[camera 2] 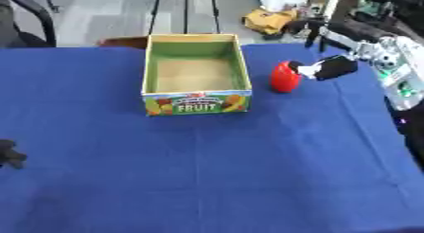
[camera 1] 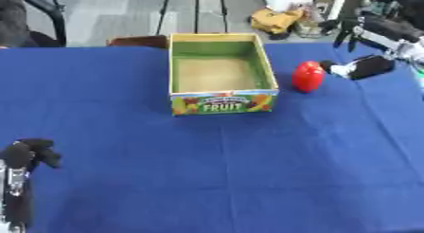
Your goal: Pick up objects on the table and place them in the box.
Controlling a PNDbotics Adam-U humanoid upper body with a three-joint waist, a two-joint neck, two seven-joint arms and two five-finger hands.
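Note:
An open cardboard fruit box (camera 1: 220, 101) with green inner walls stands at the back middle of the blue table; nothing shows inside it. A red rounded object (camera 1: 307, 76) stands upright just right of the box. My right hand (camera 1: 364, 67) reaches in from the upper right, its black fingers extended toward the red object, but still clear of it. My left hand (camera 1: 29, 154) hovers near the lower left corner, fingers curled, holding nothing.
The blue tablecloth (camera 1: 248, 170) covers the whole table. Behind the far edge are a dark chair (camera 1: 37, 14), a yellow bag (camera 1: 276, 20) on the floor and some equipment at the upper right.

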